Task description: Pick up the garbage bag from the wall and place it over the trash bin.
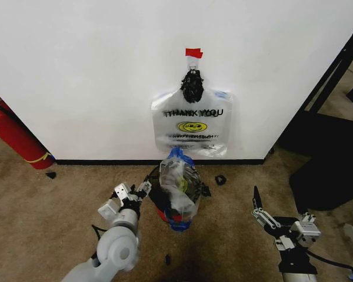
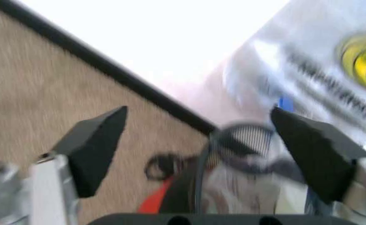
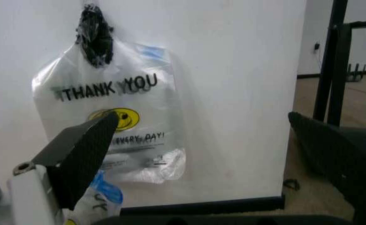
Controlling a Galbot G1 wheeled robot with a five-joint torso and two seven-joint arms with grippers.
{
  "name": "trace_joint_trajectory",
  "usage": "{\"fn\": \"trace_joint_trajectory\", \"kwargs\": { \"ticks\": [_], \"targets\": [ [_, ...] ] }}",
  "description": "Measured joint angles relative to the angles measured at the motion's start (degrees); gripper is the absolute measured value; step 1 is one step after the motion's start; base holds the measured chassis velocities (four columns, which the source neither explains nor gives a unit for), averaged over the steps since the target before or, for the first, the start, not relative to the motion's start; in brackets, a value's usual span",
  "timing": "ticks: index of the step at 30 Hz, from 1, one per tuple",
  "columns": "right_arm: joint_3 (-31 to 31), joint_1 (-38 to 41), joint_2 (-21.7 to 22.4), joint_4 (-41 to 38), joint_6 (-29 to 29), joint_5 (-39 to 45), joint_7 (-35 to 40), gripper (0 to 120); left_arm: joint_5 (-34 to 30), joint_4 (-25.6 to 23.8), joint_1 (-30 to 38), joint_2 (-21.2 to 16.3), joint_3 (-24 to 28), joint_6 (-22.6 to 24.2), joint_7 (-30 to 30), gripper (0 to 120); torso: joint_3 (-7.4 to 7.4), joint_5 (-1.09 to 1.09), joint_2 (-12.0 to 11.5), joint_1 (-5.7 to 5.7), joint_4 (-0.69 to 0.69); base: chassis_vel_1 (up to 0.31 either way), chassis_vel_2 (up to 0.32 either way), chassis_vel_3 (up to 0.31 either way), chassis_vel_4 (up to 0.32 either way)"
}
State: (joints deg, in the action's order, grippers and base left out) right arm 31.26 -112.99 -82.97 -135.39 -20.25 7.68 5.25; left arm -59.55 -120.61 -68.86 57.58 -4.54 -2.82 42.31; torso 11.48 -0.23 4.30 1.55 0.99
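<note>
Over the trash bin (image 1: pixel 165 211) sits the garbage bag (image 1: pixel 177 187), seemingly loosely; left gripper (image 1: pixel 131 191) spread empty beside it, right gripper (image 1: pixel 256 207) likewise apart.

Wall (image 1: pixel 94 70) at rear, baseboard (image 1: pixel 106 161) along its foot. Bunched bags (image 1: pixel 192 123) hung on wall beneath tape strip (image 1: pixel 193 53). Trash bin (image 1: pixel 165 205) on carpet (image 1: pixel 41 223) directly before them, garbage bag (image 1: pixel 177 187) draped over it. Left gripper (image 1: pixel 131 194) just left of bin; right gripper (image 1: pixel 265 218) well apart to right. Fire extinguisher (image 1: pixel 15 138) far left against wall.
</note>
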Motion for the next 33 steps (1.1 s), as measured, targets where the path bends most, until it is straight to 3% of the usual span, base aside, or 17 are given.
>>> {"fn": "trace_joint_trajectory", "kwargs": {
  "ticks": [2,6,8,12,17,23,33],
  "targets": [
    [0.0,0.2,0.2,0.1,0.2,0.0,-0.1,100,0.0,-1.5,0.4,-1.4,-0.7,0.4,-0.4,99,0.0,-0.01,0.0,0.0,0.01,0.0,0.0,0.0,0.0],
    [0.1,0.3,0.3,0.3,0.2,0.1,-0.1,100,0.1,-3.8,0.4,-3.9,-0.9,0.9,-4.4,100,0.0,0.0,0.0,0.0,0.0,0.0,0.0,0.0,0.0],
    [0.3,0.3,0.2,0.6,0.1,0.2,-0.2,100,2.9,-6.6,0.4,-6.7,-0.2,4.8,-9.2,100,0.0,0.01,0.0,0.0,0.0,0.0,0.0,0.0,0.0],
    [0.4,0.3,0.0,1.0,-0.5,0.3,-0.2,100,2.8,-10.1,2.1,-9.0,1.2,13.5,-11.1,100,0.0,0.0,0.0,0.0,0.01,0.0,0.0,0.0,0.0],
    [0.7,-0.3,-0.1,1.3,-1.7,0.4,-0.5,100,3.7,-9.8,5.8,-11.8,4.0,19.6,-14.4,100,0.0,0.01,0.0,0.0,0.01,0.0,0.0,0.0,0.0],
    [0.7,-1.0,-0.2,1.4,-2.4,0.4,-0.7,100,1.4,-6.9,10.2,-11.7,7.2,26.2,-9.7,100,0.0,0.0,0.0,0.0,0.0,0.0,0.0,0.0,0.0],
    [0.4,-1.2,-0.4,0.3,-2.4,0.1,-0.9,100,-0.3,-2.4,14.8,-10.0,10.3,28.0,-5.7,89,0.0,0.0,0.0,0.0,0.0,0.0,0.0,0.0,0.0]
  ]
}}
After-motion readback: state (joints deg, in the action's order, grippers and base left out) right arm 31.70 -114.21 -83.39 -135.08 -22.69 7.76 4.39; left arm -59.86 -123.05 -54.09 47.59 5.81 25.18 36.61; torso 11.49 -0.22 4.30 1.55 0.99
